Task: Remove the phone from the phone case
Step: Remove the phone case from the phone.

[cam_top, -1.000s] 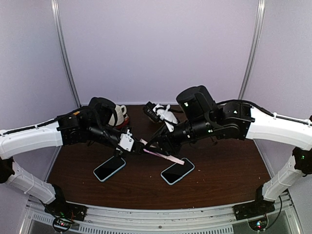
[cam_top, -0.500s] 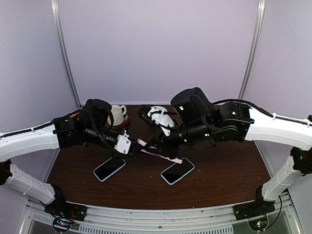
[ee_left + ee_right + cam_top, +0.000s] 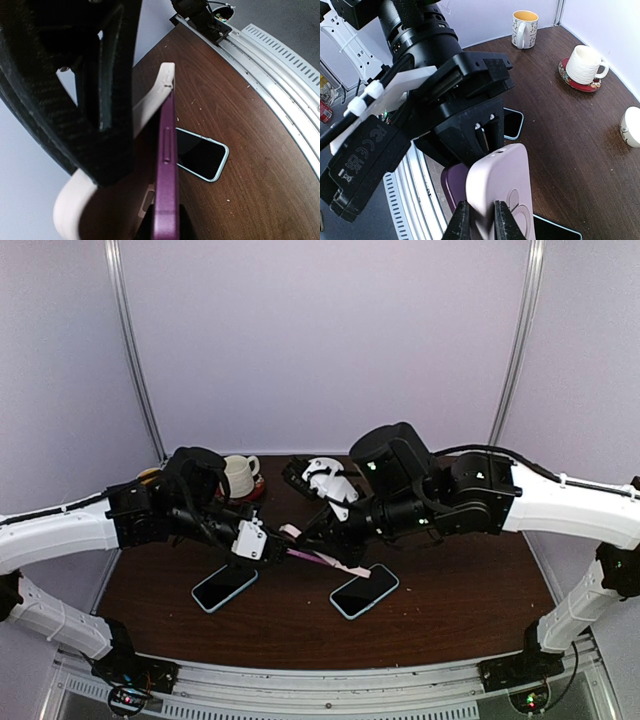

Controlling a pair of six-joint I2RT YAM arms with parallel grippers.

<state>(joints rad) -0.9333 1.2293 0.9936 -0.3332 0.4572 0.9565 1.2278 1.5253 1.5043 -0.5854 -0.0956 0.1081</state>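
case (image 3: 147, 107), smooth pale pink, curls off the slim purple phone (image 3: 166, 200).

You have three phones: a left blue-edged phone (image 3: 225, 586), a right blue-edged phone (image 3: 364, 591), a purple phone (image 3: 166, 165). One pink case (image 3: 502, 185). Far left, two mugs: yellow-lined mug (image 3: 525, 29), white mug (image 3: 585, 64). One red saucer (image 3: 570, 80).

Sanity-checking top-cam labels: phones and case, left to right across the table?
loose phone lying on the table → pink case with purple phone, held mid-air between the arms → second loose phone on the table. The cup is left out: it overlaps the first phone's span.
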